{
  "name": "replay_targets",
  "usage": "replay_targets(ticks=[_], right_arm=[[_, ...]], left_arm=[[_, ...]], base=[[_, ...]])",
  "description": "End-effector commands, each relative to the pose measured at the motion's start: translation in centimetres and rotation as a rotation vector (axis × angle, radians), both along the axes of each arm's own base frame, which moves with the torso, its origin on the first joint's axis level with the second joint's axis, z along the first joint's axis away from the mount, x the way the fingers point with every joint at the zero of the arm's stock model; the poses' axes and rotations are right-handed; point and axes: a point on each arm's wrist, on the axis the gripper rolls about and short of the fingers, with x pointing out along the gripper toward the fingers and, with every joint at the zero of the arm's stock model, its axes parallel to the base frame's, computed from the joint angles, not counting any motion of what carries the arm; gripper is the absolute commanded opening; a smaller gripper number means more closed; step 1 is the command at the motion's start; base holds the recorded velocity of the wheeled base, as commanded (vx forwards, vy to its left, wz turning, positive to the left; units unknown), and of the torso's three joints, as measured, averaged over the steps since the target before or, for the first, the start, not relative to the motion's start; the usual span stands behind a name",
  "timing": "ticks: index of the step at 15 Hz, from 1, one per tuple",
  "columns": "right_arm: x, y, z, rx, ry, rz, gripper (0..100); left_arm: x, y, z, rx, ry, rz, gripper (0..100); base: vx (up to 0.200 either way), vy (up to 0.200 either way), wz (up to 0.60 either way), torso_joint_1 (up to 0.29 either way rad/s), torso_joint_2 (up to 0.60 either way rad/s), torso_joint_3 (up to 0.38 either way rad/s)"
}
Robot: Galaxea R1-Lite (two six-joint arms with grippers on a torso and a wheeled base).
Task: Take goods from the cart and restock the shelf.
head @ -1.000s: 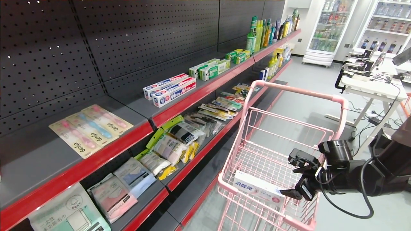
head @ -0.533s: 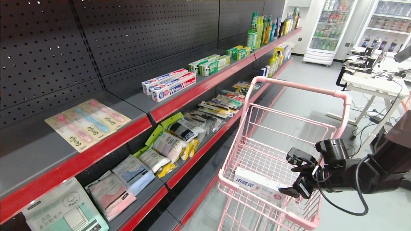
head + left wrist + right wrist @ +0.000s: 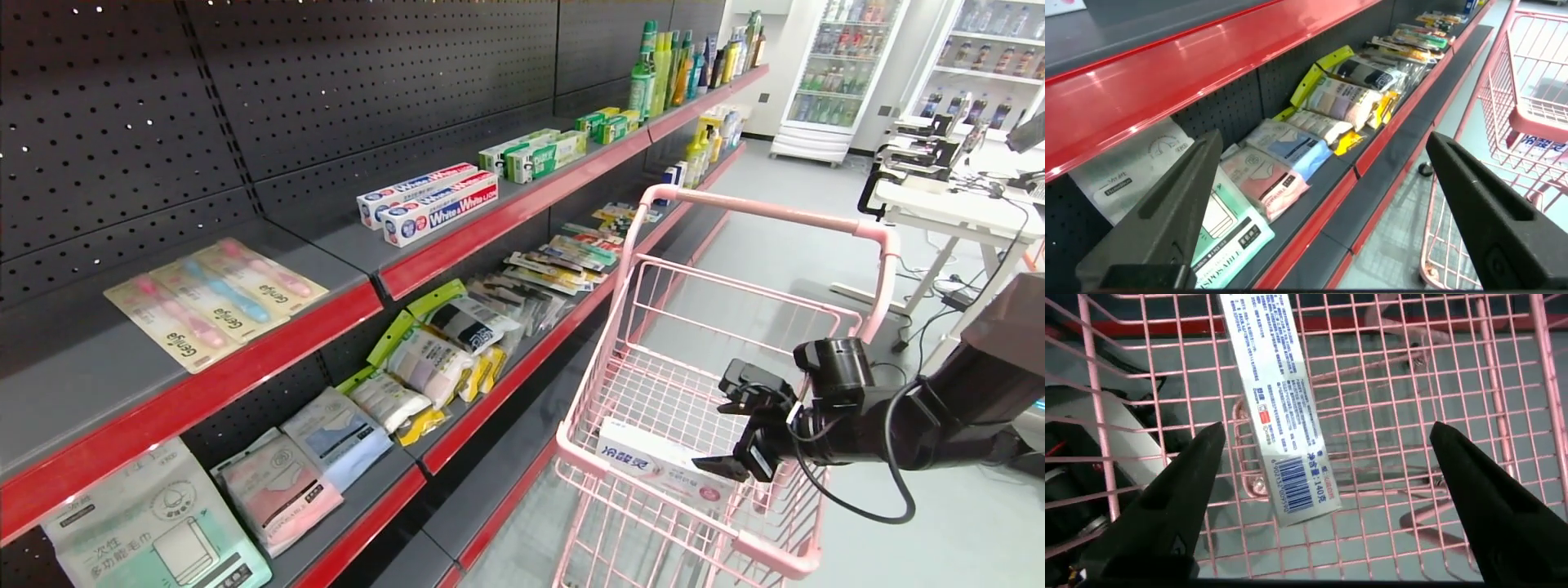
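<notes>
Toothpaste box (image 3: 663, 472) lay flat on the wire floor of the pink cart (image 3: 759, 212), at its near end. Right gripper (image 3: 722, 425) hung just above it, fingers spread wide, empty. Left gripper (image 3: 1323, 204), likewise spread, faced packets (image 3: 1290, 155) on the lower shelf (image 3: 490, 406). Farther off, toothpaste cartons (image 3: 429, 204) sat on the upper shelf (image 3: 506, 220).

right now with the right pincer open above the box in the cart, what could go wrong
1. The toothpaste box sits off-centre under the right pincer, close to one finger; coming straight down, that finger may land on the box instead of beside it.
2. The box lies flat on the cart's wire floor; fingertips could snag in the mesh.
3. The arm reaches over the cart rim and might bump it.
</notes>
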Motion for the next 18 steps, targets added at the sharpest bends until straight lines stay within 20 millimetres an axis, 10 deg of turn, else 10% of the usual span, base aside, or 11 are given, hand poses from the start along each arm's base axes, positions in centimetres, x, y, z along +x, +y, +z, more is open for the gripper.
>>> replay_targets(ticks=[1,18], right_arm=[[0.4,-0.1,-1.9,-0.005,0.035,0.03,100],[4.6,-0.5,-7.2,0.009,0.098,0.179,100]], left_arm=[[0.0,0.0,0.0,0.0,0.001,0.0,100],[0.0,0.0,0.0,0.0,0.001,0.0,100]], base=[[0.0,0.0,0.0,0.0,0.0,0.0],[0.0,0.0,0.0,0.0,0.0,0.0]])
